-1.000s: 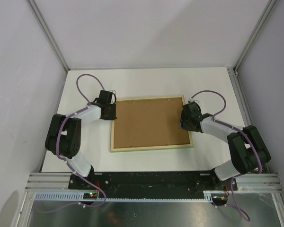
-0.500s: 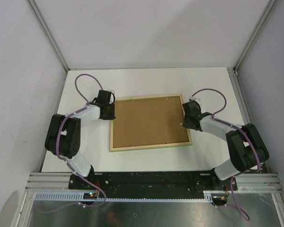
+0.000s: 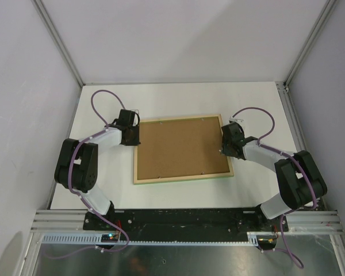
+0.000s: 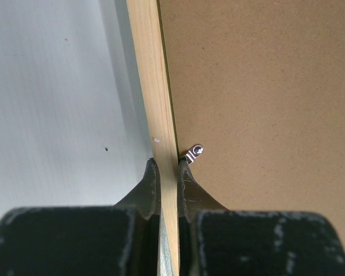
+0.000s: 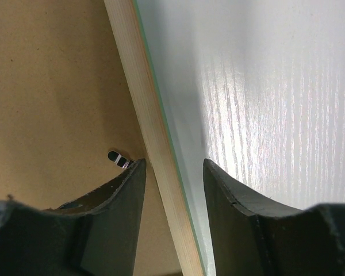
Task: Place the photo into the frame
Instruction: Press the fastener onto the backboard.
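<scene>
The frame [image 3: 181,177] lies face down on the white table, its pale wood back up and a thin green edge showing. A brown backing board [image 3: 181,146] fills it. The photo is hidden. My left gripper [image 3: 136,139] is shut on the frame's left rail [image 4: 152,86], one finger outside and one inside beside a metal tab [image 4: 194,152]. My right gripper [image 3: 223,145] stands open astride the right rail [image 5: 139,98]. Its inner finger is over the board near another tab [image 5: 119,158], and its outer finger hangs over the table.
The white table [image 3: 253,103] is walled by pale panels and aluminium posts at the back and sides. A black base rail [image 3: 184,218] runs along the near edge. Purple cables loop above both wrists.
The right gripper has shifted a little farther back along the right rail, and the frame's right side has slid slightly left. The left gripper has kept its hold.
</scene>
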`<state>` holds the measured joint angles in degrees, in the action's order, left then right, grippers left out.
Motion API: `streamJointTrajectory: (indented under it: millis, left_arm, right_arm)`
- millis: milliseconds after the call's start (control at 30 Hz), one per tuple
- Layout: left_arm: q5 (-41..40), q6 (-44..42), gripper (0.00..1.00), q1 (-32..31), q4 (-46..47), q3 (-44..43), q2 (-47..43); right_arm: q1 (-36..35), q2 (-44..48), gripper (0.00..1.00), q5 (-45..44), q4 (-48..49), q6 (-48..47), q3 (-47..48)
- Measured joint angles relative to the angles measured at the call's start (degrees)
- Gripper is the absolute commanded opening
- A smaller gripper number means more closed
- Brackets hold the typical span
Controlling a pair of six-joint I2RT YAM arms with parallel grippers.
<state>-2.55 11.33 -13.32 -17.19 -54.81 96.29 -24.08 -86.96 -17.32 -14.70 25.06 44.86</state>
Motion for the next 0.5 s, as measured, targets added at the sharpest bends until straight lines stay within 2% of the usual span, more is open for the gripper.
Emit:
streamJointTrajectory:
  millis: [233,500]
  left_arm:
    - [-0.02,0.00,0.00,0.02,-0.02,0.00,0.02]
    - [0.04,0.00,0.00,0.13,-0.02,0.00,0.02]
  right_arm:
    - [-0.72,0.48,0.49,-0.20,-0.81,0.07,-0.04]
    - [-3.28,3.61,0.55,0.83,-0.68,-0.31,-0.07]
